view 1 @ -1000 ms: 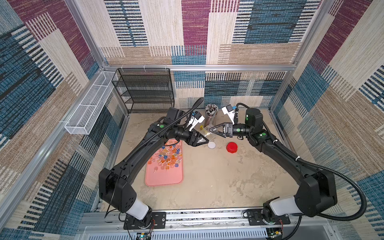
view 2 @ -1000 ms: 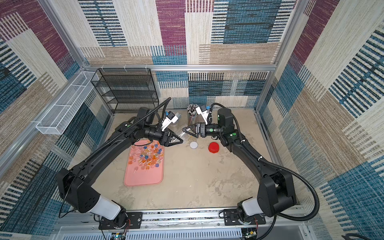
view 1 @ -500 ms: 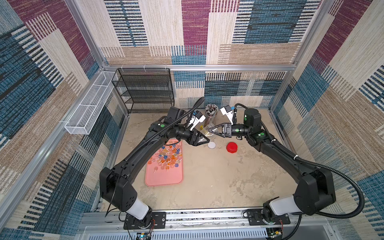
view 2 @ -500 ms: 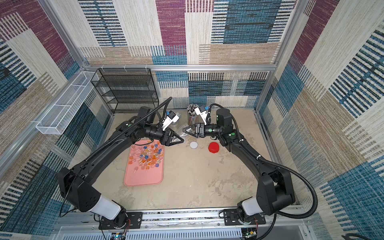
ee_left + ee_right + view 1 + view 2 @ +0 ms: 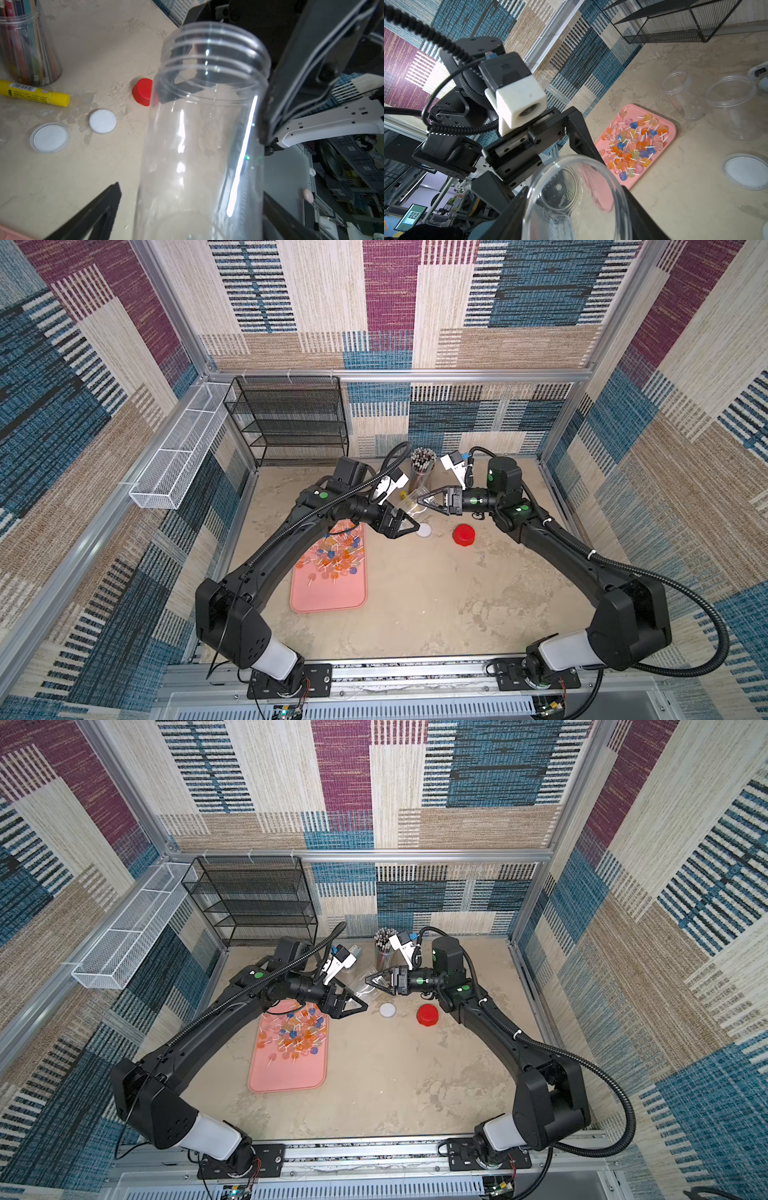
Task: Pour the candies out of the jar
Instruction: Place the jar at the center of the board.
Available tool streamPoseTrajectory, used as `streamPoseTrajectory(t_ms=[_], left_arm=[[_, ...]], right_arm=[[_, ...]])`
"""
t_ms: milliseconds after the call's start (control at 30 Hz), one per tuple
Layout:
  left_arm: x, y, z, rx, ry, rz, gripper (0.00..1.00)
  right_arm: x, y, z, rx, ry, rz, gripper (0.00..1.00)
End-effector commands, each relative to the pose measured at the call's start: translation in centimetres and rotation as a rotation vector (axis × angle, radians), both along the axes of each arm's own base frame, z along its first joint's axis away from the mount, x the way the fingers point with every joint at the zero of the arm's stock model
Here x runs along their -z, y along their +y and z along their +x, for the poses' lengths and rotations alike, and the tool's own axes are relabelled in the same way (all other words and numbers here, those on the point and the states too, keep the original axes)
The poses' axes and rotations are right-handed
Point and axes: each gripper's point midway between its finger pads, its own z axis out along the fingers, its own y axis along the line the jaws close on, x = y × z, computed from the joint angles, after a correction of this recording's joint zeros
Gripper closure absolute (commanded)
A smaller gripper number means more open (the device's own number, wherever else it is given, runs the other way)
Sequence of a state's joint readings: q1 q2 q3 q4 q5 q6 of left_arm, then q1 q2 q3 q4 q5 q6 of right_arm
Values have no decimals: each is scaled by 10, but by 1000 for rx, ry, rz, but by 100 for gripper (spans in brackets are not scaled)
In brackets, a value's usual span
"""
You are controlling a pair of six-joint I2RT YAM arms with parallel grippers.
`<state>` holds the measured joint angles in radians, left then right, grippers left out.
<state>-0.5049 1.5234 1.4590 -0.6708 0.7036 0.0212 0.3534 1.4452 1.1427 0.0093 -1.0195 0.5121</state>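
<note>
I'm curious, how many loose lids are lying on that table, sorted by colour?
red cap: 1
small white cap: 1
clear lid with a white liner: 1
Total in view: 3

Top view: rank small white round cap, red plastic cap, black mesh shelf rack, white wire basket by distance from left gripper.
From the left gripper:
1. small white round cap, just beside its fingertips.
2. red plastic cap, beyond it to the robot's right.
3. black mesh shelf rack, back left corner.
4. white wire basket, left wall.
</note>
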Motion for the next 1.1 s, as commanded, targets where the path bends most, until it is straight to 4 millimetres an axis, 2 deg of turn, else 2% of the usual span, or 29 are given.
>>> streamPoseTrajectory(t_ms=[0, 100, 300, 433, 567, 733, 900, 1067], left_arm=[[12, 16, 5, -53, -49, 70, 0], [25, 42, 18, -174, -75, 117, 0], [44, 100, 42, -459, -103, 211, 0], [48, 124, 48, -578, -104, 222, 0], [47, 127, 47, -595, -117, 197, 0], [42, 131, 46, -600, -129, 209, 0], [43, 132, 43, -609, -124, 206, 0], [46, 131, 43, -623, -107, 189, 0]], right_arm=[[9, -6, 12, 60, -30, -52, 40], [30, -19, 26, 141, -20, -124, 40], [83, -58, 72, 402, -19, -389, 39], [106, -84, 103, 560, -42, -552, 39], [128, -108, 130, 683, -65, -700, 40], [156, -121, 157, 725, -71, -850, 39], [173, -127, 169, 768, -86, -932, 39], [196, -124, 169, 765, -84, -1014, 37]])
